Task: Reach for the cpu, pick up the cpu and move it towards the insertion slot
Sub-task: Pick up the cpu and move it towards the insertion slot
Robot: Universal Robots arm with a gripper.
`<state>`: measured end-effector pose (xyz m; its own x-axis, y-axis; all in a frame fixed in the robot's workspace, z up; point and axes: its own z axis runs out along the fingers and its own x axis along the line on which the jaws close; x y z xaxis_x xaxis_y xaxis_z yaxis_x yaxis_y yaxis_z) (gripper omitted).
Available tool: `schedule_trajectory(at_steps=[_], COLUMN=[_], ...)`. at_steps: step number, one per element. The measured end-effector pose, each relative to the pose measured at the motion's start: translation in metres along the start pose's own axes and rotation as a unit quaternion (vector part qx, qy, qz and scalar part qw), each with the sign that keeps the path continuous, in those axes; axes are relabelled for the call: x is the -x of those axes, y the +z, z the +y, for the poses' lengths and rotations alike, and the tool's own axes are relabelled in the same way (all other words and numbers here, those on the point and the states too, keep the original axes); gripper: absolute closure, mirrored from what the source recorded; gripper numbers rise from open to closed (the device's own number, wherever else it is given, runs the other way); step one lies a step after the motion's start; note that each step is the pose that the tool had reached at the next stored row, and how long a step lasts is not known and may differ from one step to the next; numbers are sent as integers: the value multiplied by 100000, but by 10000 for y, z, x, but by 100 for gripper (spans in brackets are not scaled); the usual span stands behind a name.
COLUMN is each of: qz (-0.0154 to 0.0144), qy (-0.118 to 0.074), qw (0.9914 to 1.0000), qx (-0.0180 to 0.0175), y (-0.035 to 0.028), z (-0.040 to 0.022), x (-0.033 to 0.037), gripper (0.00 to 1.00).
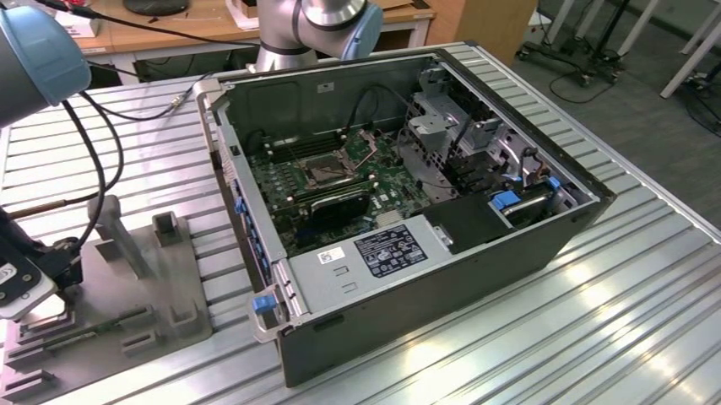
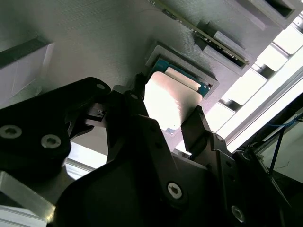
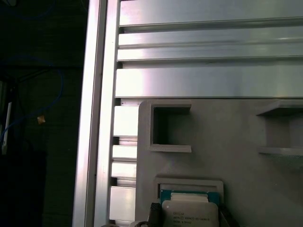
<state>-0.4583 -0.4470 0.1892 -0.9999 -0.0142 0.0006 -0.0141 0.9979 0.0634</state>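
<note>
The cpu [image 2: 173,97] is a thin pale silvery square on a teal board. It lies in a square recess of the grey plastic tray [image 2: 85,42]. My gripper [image 2: 168,116] straddles it, and a black finger presses on each of two opposite edges, with no gap showing. In the first wrist view the cpu [image 3: 189,213] sits between the same fingertips [image 3: 154,215] of the gripper [image 3: 189,220], level with the tray [image 3: 227,142]. The insertion slot [image 1: 319,171] is a silvery-framed square socket on the green board inside the open computer case [image 1: 451,278], far toward the exterior view's right of the gripper [image 1: 29,308].
The tray [image 1: 135,287] carries upright grey posts [image 1: 118,236] and a memory stick [image 1: 79,333] beside the gripper. Black cables [image 1: 96,160] hang from the arm. The slatted aluminium table [image 1: 586,337] lies around the case, and its edge rail [image 3: 99,113] runs close to the tray.
</note>
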Motion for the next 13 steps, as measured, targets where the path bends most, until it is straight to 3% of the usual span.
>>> schedule_trajectory(at_steps=[13], qz=[-1], qy=[1], qw=[100000], qx=[0], y=[-29], z=[2], x=[0], gripper=[45])
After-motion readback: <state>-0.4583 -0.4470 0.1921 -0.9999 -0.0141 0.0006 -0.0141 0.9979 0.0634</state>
